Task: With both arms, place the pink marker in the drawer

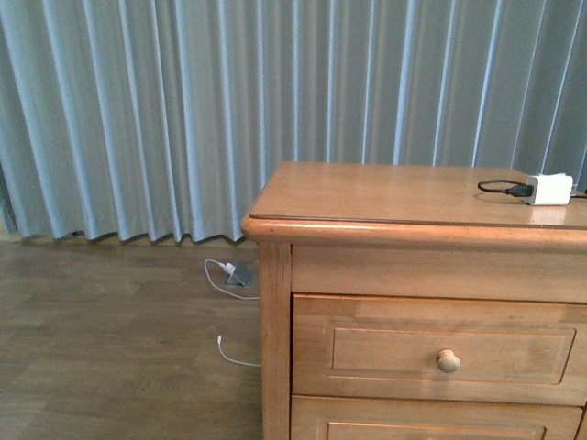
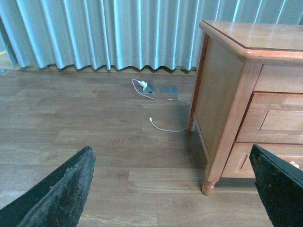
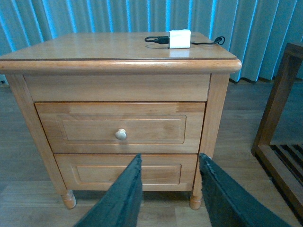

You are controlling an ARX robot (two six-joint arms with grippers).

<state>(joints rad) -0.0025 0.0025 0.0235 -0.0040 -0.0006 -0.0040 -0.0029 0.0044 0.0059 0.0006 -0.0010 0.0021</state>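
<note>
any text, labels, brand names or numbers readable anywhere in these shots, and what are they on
None can be read in any view.
White charger block on top of the dresser: faces look blank, any print too small to tell.
Drawer front and its knob: bare wood, no label.
White plug and cable on the floor: too small to show marks.

Closed drawer point(image 1: 440, 350), pale knob point(image 1: 448, 361)
</note>
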